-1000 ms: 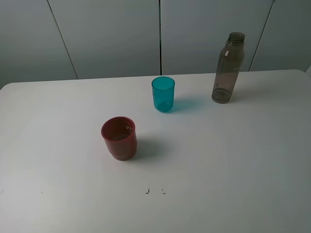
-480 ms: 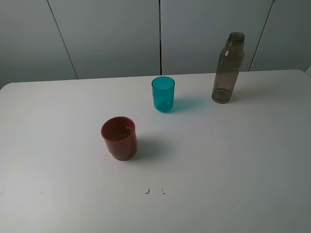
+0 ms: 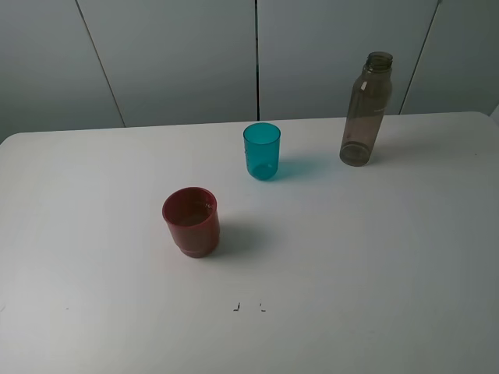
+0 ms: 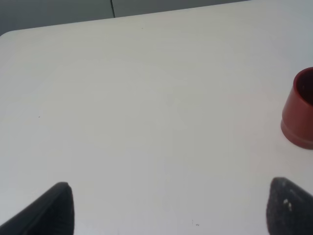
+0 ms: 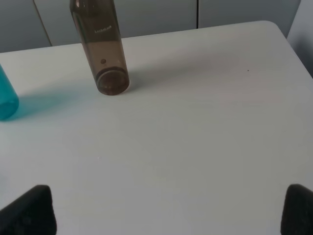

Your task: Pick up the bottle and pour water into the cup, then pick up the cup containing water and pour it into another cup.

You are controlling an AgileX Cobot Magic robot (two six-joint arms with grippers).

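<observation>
The tall smoky grey-brown bottle (image 3: 365, 109) stands upright at the back right of the white table; the right wrist view shows its lower body (image 5: 103, 54). The teal translucent cup (image 3: 261, 150) stands left of it, its edge showing in the right wrist view (image 5: 6, 95). The squat red cup (image 3: 191, 221) sits nearer the front left, partly in the left wrist view (image 4: 300, 108). Neither arm appears in the exterior high view. My left gripper (image 4: 168, 208) is open over bare table, well away from the red cup. My right gripper (image 5: 168, 210) is open, well short of the bottle.
The white table (image 3: 374, 257) has a rounded back left corner and ends at a grey panelled wall (image 3: 171, 54). Two small dark marks (image 3: 248, 307) lie near the front middle. Its right edge (image 5: 292, 41) shows in the right wrist view.
</observation>
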